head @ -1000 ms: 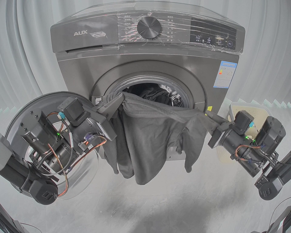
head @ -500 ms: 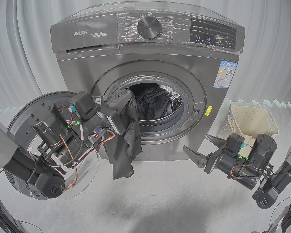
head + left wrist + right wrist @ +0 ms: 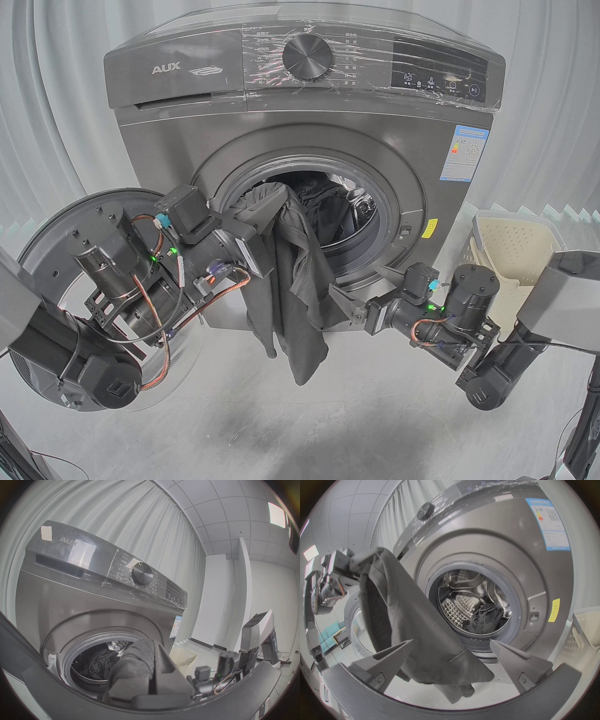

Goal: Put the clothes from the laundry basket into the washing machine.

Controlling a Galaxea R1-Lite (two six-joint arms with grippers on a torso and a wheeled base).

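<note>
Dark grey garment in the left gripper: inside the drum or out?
Out: the dark grey garment hangs from the left gripper before the grey metal washing machine, dangling below its opening's rim.

a pale grey curtain (image 3: 50, 125) hangs in long vertical folds across the back of the room. the floor (image 3: 350, 431) is smooth and light grey. overhead, a ceiling (image 3: 225, 514) of square panels carries a lit light panel (image 3: 276, 514). a white pillar (image 3: 244, 583) stands before a white wall (image 3: 278, 605). something teal (image 3: 329, 630) sits low in the far distance, too small to tell what.
</note>
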